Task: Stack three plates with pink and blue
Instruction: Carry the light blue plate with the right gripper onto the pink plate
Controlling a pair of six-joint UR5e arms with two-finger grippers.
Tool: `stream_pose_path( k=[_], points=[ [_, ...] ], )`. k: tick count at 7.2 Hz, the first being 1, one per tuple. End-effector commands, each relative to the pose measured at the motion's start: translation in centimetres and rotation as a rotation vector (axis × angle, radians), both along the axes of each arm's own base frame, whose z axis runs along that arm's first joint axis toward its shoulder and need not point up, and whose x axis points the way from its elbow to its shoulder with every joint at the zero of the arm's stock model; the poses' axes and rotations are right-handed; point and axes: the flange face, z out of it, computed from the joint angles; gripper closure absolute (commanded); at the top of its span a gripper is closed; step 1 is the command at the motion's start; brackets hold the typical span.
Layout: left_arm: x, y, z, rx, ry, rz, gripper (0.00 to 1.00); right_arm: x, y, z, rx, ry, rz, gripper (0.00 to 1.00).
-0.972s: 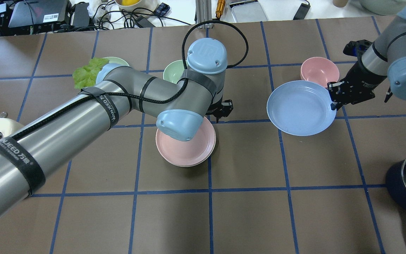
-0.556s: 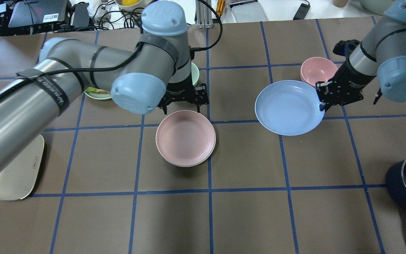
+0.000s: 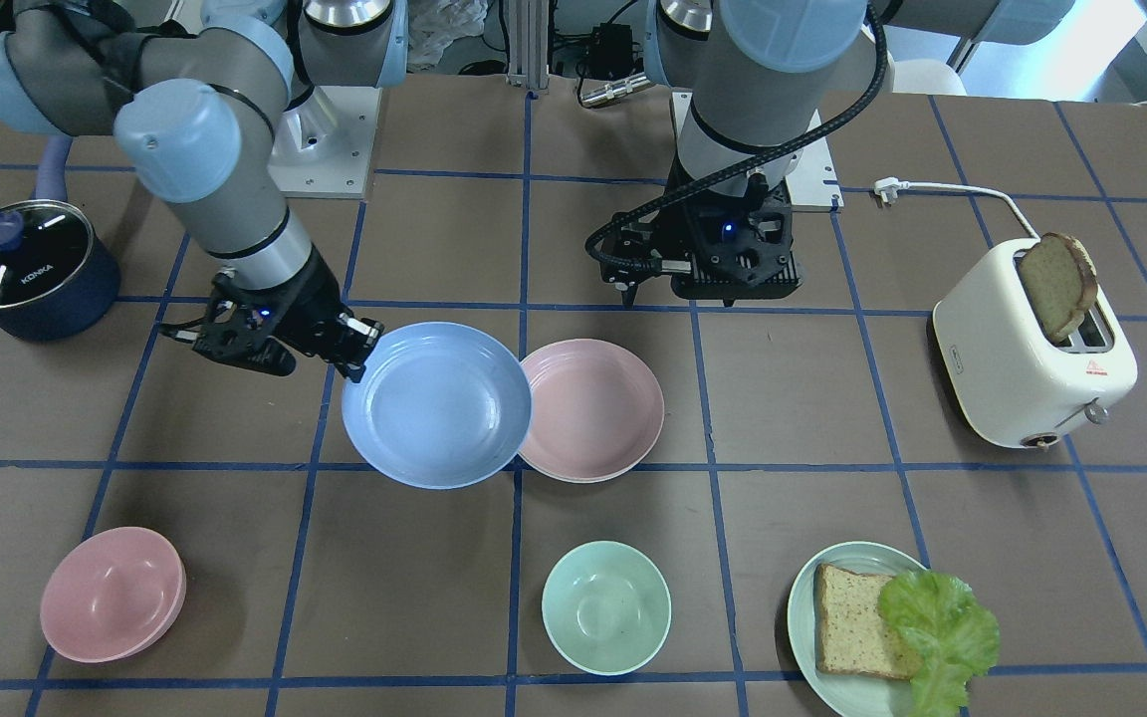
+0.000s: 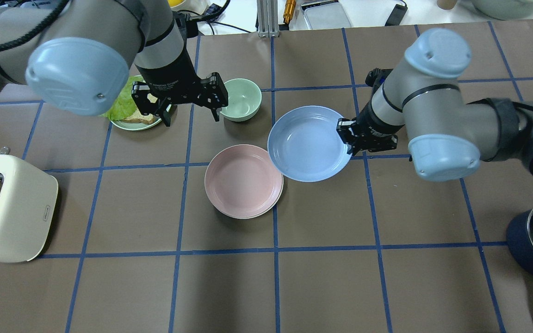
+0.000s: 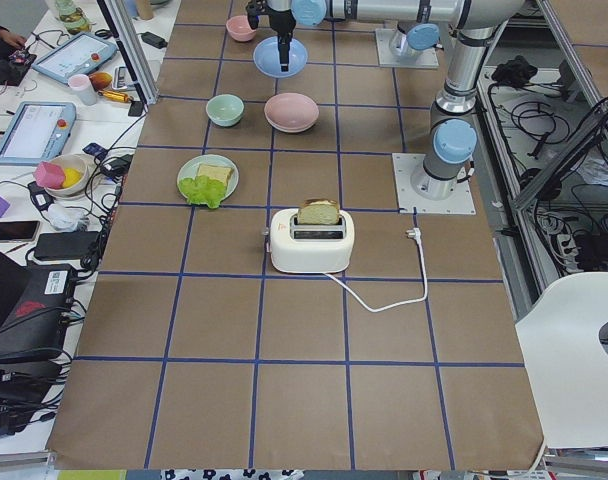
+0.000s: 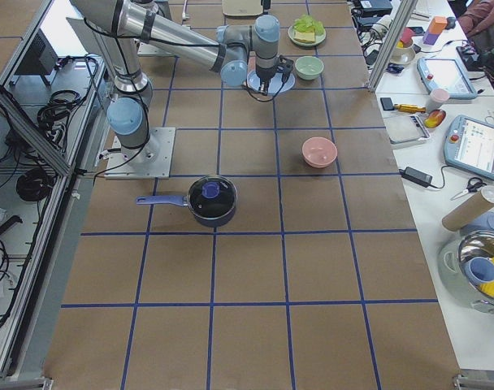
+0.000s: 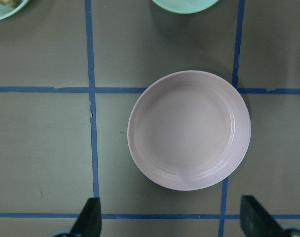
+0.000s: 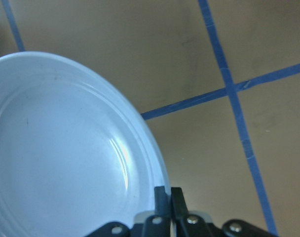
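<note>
Overhead exterior view is showing the big change: the blue plate (image 4: 308, 143) is travelling in from the robot's right, and its rim is now overlapping the far right edge of the pink plate (image 4: 243, 180), where a moment ago there was bare worktop (image 4: 322, 217) between the two. The right fingers (image 4: 347, 138) are staying clamped on the blue plate's rim on the side away from the pink one, and the right wrist-mounted view is confirming that pinch. The plate is riding above the worktop, not resting on it. The pink plate is sitting exactly where it was, and a thin pale edge is peeking out under its near side. The left fingers (image 4: 214, 99) are spread wide and holding nothing. They are pulling further back from the pink plate than in the earlier frame and are now hanging high above the worktop. So the pink layer is looking done and the left arm is clearing the way. By my reckoning the blue plate is the last one, and it is needing a little more travel to centre over the stack before any release.
</note>
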Motion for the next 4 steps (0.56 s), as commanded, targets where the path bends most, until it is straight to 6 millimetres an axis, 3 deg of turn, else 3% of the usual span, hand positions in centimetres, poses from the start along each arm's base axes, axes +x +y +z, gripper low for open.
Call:
stream_pose_path(
  k=[1, 2, 4],
  points=[
    [1.6, 0.6, 1.6, -0.005, 0.001, 0.023, 0.0, 7.2, 3.0, -1.0, -0.049, -0.019, 0.02, 1.0],
    [1.9, 0.8, 1.8, -0.013, 0.0, 0.027, 0.0, 8.5, 3.8, -2.2, -0.03, -0.016, -0.019, 1.0],
    [1.8, 0.7, 2.0, -0.024, 0.0, 0.027, 0.0, 10.2, 3.1, -4.0, -0.105, -0.051, -0.005, 1.0]
  ],
)
